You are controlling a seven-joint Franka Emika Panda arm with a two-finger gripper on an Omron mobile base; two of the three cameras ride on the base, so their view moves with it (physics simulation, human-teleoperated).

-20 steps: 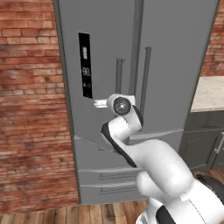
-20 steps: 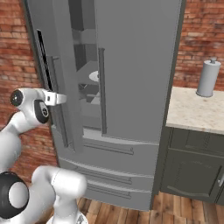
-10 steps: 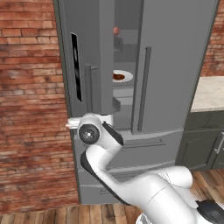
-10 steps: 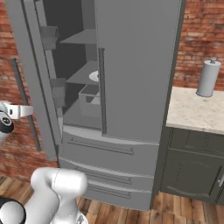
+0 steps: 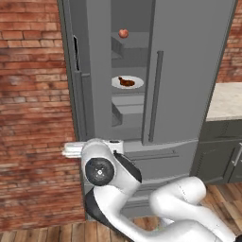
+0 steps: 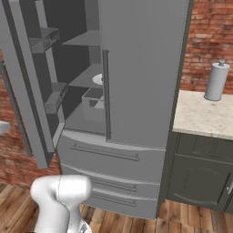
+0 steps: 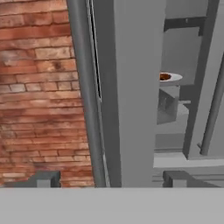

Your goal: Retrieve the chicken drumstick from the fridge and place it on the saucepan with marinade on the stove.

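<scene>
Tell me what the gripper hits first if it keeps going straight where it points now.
Most likely the open left door of the fridge: in the hand view its edge and bar handle stand between the gripper fingertips. Depth is unclear.

Tall grey stainless French-door fridge [image 5: 189, 71]: top cut off by the upper edge in both base views.

Small reddish-brown glossy chicken drumstick [image 5: 126, 82]: too small for detail on the round white plate [image 5: 135, 85]. In the hand view, partly hidden behind the open grey door panel [image 7: 135, 92]; only a brown sliver visible.

Two-finger gripper [image 7: 107, 179]: finger tips clipped at the bottom of the hand view; contact with the door undeterminable.

Small round red apple [image 5: 123, 33]: too small for detail.
</scene>
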